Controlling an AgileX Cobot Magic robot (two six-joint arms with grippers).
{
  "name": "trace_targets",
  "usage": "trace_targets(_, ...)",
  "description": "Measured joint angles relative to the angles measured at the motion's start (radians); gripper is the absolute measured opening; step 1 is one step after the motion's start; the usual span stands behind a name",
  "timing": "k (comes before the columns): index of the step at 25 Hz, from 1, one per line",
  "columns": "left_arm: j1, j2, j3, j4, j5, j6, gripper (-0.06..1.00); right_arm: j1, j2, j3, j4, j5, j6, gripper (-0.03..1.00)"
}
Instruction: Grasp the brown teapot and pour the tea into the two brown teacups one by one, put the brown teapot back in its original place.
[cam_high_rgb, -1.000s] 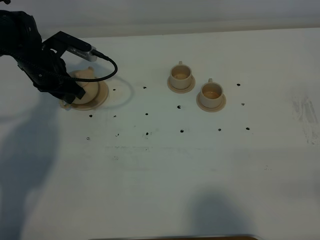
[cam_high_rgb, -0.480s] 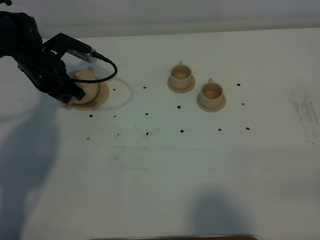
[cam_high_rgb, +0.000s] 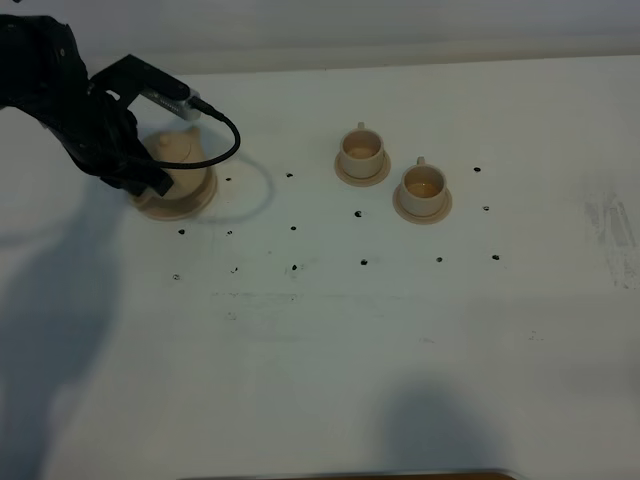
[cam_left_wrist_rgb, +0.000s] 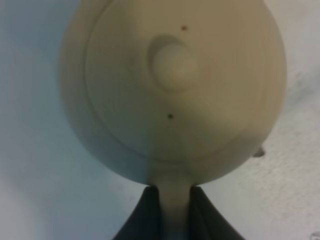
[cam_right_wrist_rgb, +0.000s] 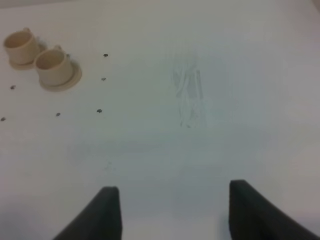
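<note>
Tabletop (cam_high_rgb: 330, 340) with beige teapot (cam_high_rgb: 182, 158) at ten o'clock, handle pinched in closed left tool (cam_left_wrist_rgb: 175, 194); right tool (cam_right_wrist_rgb: 170, 205) spread wide, empty; two teacups (cam_high_rgb: 361, 152) (cam_high_rgb: 422, 186) at one o'clock

No legible text, labels, brands, numbers or signs appear on any item. The table (cam_high_rgb: 330, 330) carries only unlettered black dots.

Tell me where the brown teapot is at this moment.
In the exterior high view the brown teapot is far left, at the large saucer, with the left gripper closed on its handle.
</note>
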Motion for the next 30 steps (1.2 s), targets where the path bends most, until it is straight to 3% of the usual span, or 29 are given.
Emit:
trace_targets(10,-0.034,-0.046,-0.048,-0.004,-0.006,0.113,0.08,0.0,0.0,0.0,0.0,0.0,0.0,0.49)
trace_targets(22,-0.142,0.138,-0.364,-0.004,0.095,0.21,0.08,0.0,0.0,0.0,0.001,0.0,0.0,0.49)
trace_targets(30,-0.202,0.2,-0.429,-0.058,0.103,0.326,0.08,0.0,0.0,0.0,0.001,0.0,0.0,0.49)
